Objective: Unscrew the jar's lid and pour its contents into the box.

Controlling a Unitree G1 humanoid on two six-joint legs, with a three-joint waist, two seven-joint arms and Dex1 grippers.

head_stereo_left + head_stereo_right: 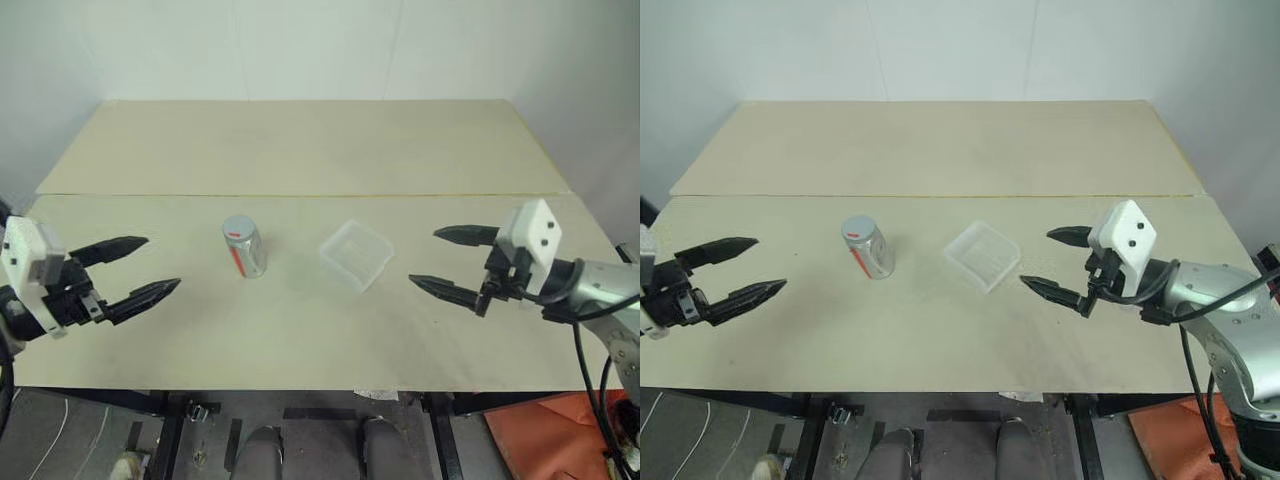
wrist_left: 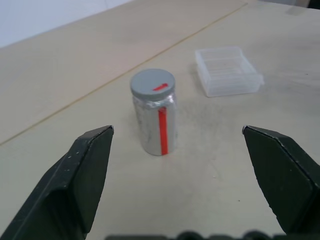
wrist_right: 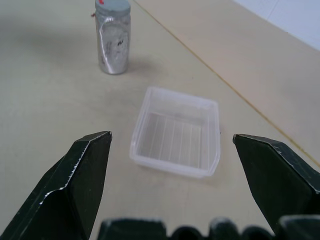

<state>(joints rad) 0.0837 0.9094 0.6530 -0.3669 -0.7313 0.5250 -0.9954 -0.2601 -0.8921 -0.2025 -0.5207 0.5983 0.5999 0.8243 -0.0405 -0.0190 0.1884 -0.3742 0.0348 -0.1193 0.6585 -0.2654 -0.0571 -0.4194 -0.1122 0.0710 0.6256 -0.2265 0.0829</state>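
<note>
So this is right at the start, nothing has been touched yet as far as I can judge. The jar (image 1: 243,247) stands upright on the table (image 1: 300,150), a bit left of the middle, with the lid (image 2: 153,83) screwed on top, a red mark on the cap and a red stripe down the side. The box (image 1: 356,254) sits just to the right of it, near but not touching, open side up and looking empty. Can't see the contents at all since the jar is closed and not see-through. The left gripper (image 1: 128,268) hangs off to the left of the jar, jaws spread wide, holding nothing, and its wrist view looks straight at the jar between the two fingers. The right gripper (image 1: 452,262) is the same deal on the other side, wide apart and empty, pointed at the box. My guess is the step in hand is the approach: one gripper needs to close around the jar body to pin it, then the other has to come in over the cap and twist it off.
</note>
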